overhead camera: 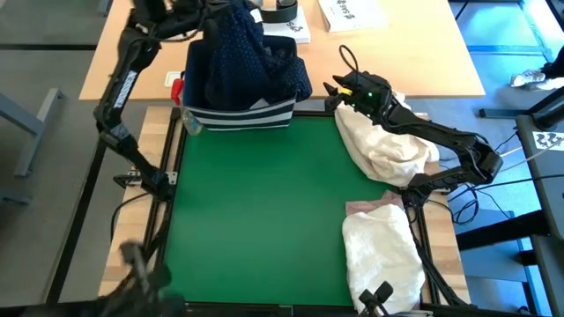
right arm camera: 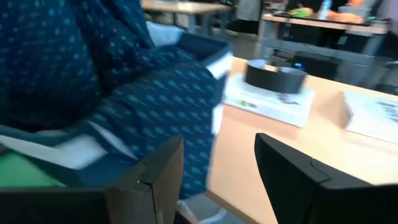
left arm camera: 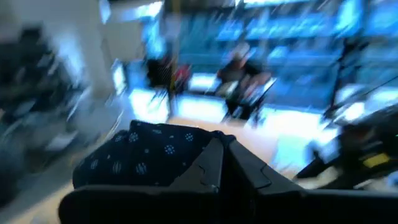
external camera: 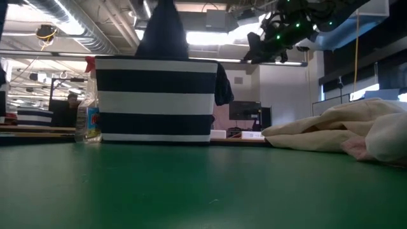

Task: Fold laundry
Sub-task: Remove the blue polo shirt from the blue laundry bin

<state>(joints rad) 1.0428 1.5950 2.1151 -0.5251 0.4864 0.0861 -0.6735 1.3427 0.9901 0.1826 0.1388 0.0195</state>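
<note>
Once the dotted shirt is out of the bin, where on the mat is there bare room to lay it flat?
The green mat is bare across its middle and left, from the striped bin down to the near edge. The right side is crowded: a cream cloth bundle under the right gripper, and a white garment over something pink near the front corner.

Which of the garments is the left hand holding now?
The navy white-dotted shirt, lifted above the striped bin by the shut left hand. The pale cloths lie untouched on the table's right side.
</note>
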